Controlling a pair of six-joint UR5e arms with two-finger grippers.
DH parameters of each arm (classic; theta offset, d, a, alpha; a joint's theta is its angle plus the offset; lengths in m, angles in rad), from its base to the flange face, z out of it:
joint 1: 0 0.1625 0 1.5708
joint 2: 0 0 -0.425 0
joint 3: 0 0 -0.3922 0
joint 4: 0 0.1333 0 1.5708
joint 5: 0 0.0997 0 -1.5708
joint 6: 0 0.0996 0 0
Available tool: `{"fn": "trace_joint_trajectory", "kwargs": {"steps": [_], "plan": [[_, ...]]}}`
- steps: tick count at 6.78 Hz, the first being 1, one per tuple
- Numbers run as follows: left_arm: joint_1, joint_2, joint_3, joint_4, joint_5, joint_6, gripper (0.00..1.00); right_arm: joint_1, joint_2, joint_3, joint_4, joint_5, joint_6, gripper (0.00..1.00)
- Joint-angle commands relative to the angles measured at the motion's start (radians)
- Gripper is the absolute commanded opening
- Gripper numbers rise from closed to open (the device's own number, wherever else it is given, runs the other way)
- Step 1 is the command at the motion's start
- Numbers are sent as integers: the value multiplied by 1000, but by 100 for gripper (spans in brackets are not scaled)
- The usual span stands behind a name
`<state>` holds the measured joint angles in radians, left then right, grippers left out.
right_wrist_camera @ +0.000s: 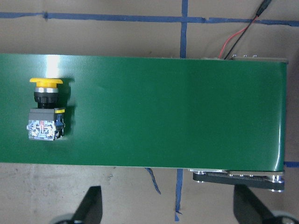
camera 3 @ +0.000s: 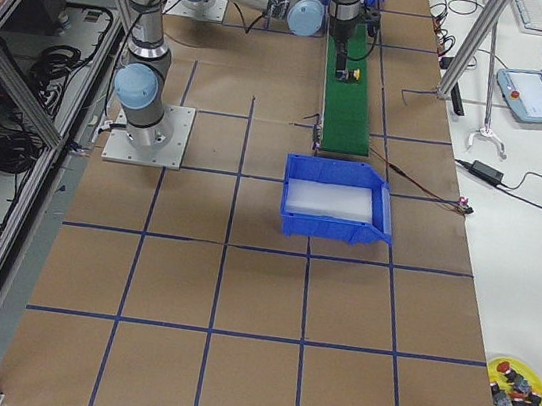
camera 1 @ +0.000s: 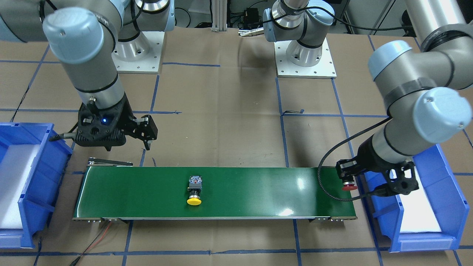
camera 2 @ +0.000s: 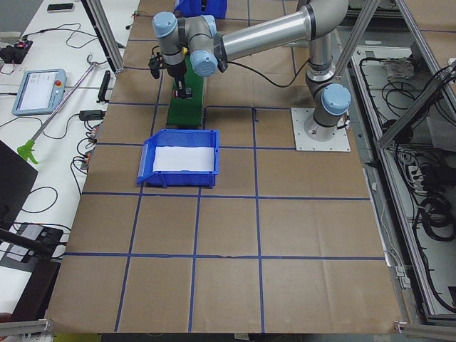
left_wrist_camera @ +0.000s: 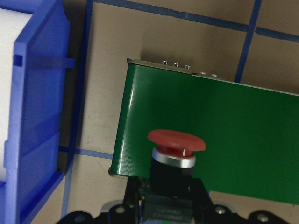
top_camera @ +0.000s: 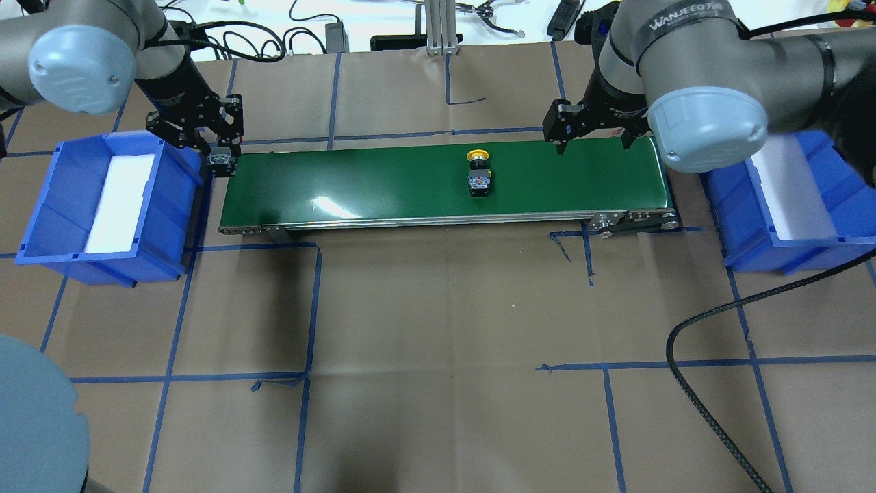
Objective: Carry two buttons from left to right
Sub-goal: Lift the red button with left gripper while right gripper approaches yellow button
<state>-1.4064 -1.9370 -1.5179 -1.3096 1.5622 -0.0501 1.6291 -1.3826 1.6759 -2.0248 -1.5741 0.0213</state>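
Note:
The red button [left_wrist_camera: 176,142] is held in my shut left gripper [top_camera: 220,161] just above the left end of the green conveyor belt [top_camera: 376,185]. In the front view this gripper [camera 1: 347,179] holds the red cap [camera 1: 349,187] pointing down, beside the blue bin. The yellow button [top_camera: 478,171] lies on its side on the belt, right of its middle; it also shows in the front view [camera 1: 194,190] and the right wrist view [right_wrist_camera: 45,112]. My right gripper [top_camera: 593,140] is open and empty, hovering over the belt's far edge to the right of the yellow button.
A blue bin [top_camera: 164,212] with a white pad stands off the belt's left end, and another blue bin [top_camera: 736,219] off its right end. A black cable [top_camera: 712,383] hangs above the brown paper at the front right. Red and black wires [camera 1: 98,240] run from the belt.

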Motion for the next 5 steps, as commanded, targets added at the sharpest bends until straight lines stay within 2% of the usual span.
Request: {"fn": "trace_joint_trajectory", "kwargs": {"steps": [1,2,3,4,5], "plan": [[-20,-13,-147,236,-4,-40,10,0,56,-1,-98,3,-1,100],[-20,-23,-183,291,-2,-40,10,1,62,-1,-98,15,3,100],[-23,-23,-189,297,-1,-40,11,0,82,-1,-98,84,40,100],[-23,-23,-191,297,-2,-39,18,0,100,1,-103,88,39,100],[-25,-23,-196,297,-5,-40,86,0,132,-4,-104,85,39,100]]}}
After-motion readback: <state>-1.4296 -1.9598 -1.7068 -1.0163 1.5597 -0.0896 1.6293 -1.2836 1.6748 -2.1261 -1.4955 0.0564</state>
